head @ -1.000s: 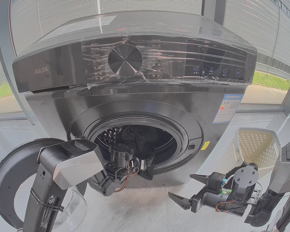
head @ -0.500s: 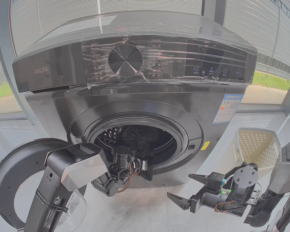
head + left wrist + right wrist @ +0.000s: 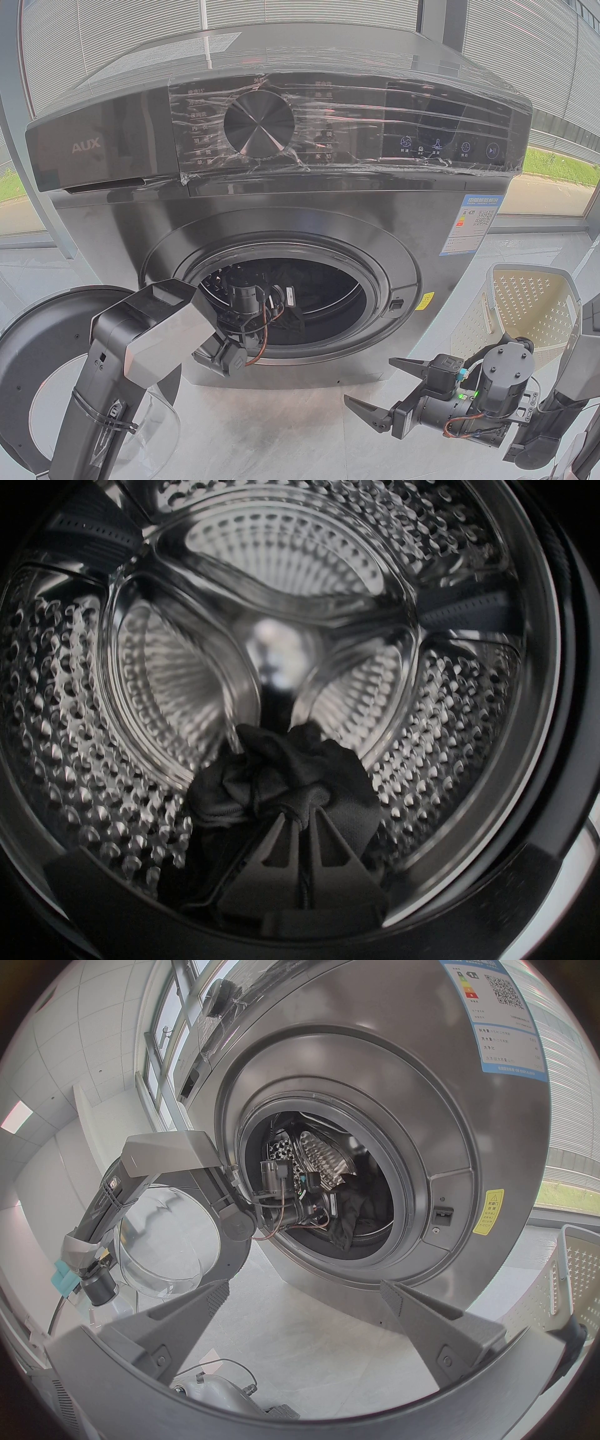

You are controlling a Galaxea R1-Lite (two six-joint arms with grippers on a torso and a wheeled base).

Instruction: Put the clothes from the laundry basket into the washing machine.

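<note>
Inside the grey washing machine's (image 3: 312,212) dimpled steel drum (image 3: 75,717), the left gripper (image 3: 301,839) is clamping a crumpled black garment (image 3: 275,780), while the right gripper (image 3: 370,382) is hovering, fingers apart, near the beige perforated laundry basket (image 3: 531,300).

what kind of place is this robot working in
Probably a laundry test or demo area rather than a home: a front-loading washing machine with a dark garment in its drum, a laundry basket on the tiled floor, and large windows behind.
</note>
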